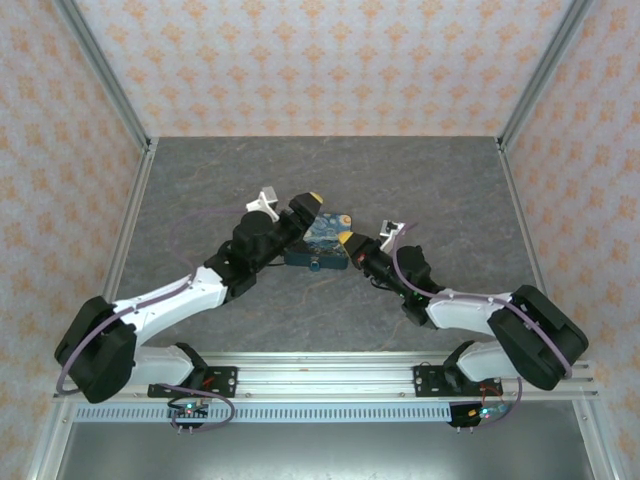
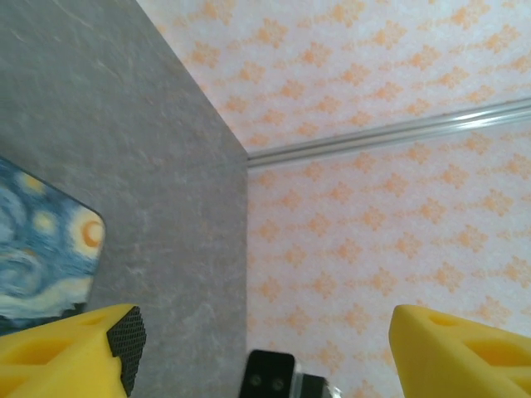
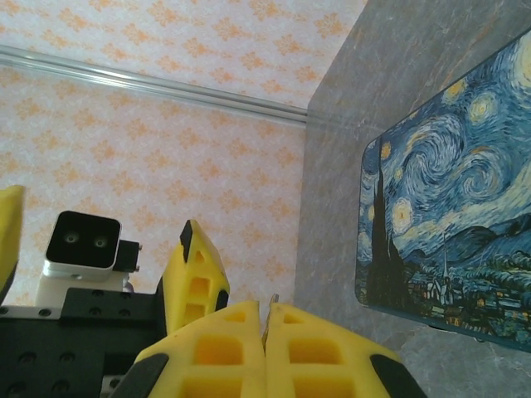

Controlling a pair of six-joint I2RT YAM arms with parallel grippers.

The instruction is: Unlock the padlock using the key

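Top external: box with painted lid lies flat mid-table (image 1: 200,200), btwn both grippers.
L gripper (image 2: 261,327) fingers spread wide apart, high over the table; R gripper (image 3: 267,327) fingers pressed together, near box's edge.

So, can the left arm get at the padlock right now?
Probably not yet: the left end effector is open but high over the table, pointing nearly level; the right end effector stands at the box's other side.
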